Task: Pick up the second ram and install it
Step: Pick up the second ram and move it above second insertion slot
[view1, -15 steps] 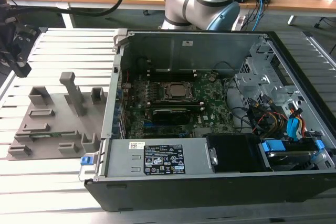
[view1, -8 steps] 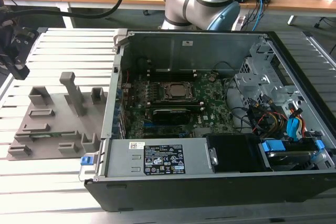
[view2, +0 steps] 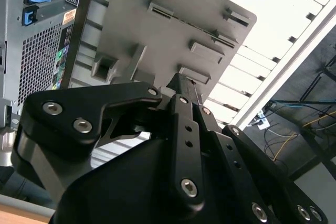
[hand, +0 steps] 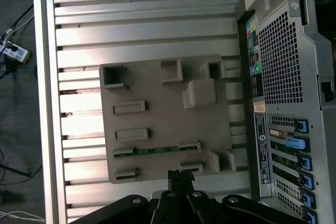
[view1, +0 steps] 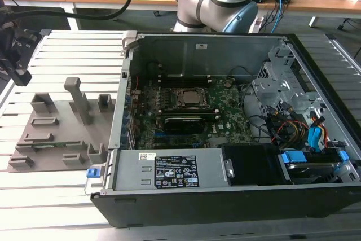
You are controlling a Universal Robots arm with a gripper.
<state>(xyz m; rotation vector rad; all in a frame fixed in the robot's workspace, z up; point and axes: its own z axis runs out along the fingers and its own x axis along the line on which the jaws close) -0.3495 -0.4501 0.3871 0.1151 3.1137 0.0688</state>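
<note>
Plainly, little of the job is done so far. At the exterior view's left, the gripper (view1: 21,74) hangs above the slatted metal table (view1: 51,201), off the outer edge of the grey holder tray (view1: 62,111) and clear of it. Its fingers look drawn together into one narrow tip with nothing between them (both wrist views show the linkages converging on that single point).

The second ram (hand: 156,150) lies in the tray. In the first wrist view it is a thin green strip seated edge-up between two small grey brackets, in the row near the gripper's tip but not touching it. By my reading it has not been lifted.

Further toward the exterior view's right stands the open computer case (view1: 225,201), just beside the tray, with the motherboard (view1: 225,111) and its CPU socket (view1: 189,99) exposed. Whether the slots near the socket already hold a stick I cannot tell. Both the pickup and the installation appear to remain.
</note>
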